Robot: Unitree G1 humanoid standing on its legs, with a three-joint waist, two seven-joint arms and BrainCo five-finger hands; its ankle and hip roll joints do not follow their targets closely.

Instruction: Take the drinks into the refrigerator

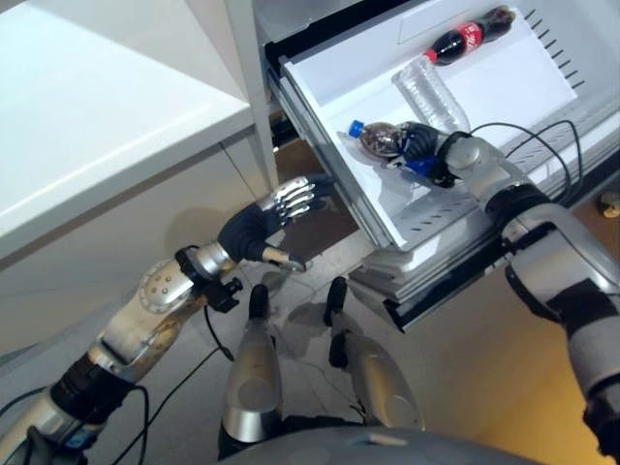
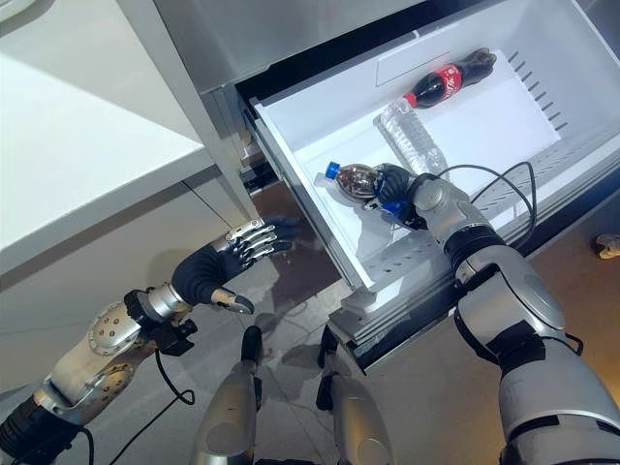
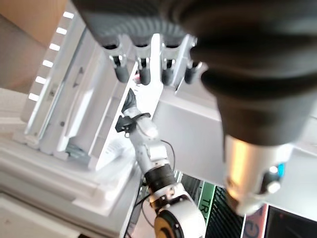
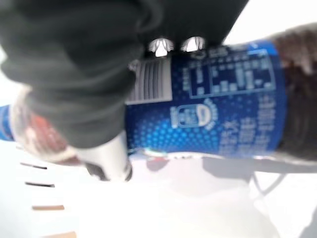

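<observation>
Fingers (image 4: 106,163) of the right hand (image 2: 399,189) are wrapped round a blue-capped cola bottle (image 2: 351,179), which lies on its side inside the open white refrigerator drawer (image 2: 320,208); the right wrist view shows the bottle's blue label right under the dark cover, with the white drawer floor close below it. That bottle sits in the front part of the drawer, near the front wall and close to the left side wall.

Three bottles lie in the drawer in all. Just behind the held one is a clear water bottle (image 2: 412,138), lying flat and angled toward the back. Farther back, near the rear wall, lies a red-labelled cola bottle (image 2: 448,79), its cap end right by the water bottle. To the right of the water bottle and in front of the red-labelled one, the white floor is bare out to the slotted right wall (image 2: 542,92).

Left hand (image 2: 228,260) hangs outside the drawer, left of its front corner, fingers (image 1: 294,197) stretched out loosely and thumb apart, holding nothing. Its fingertips come close to the drawer's left side without touching, as far as the head views show. A white counter (image 1: 87,126) stands to the left of the refrigerator, and grey floor (image 2: 291,320) lies under the left hand.
</observation>
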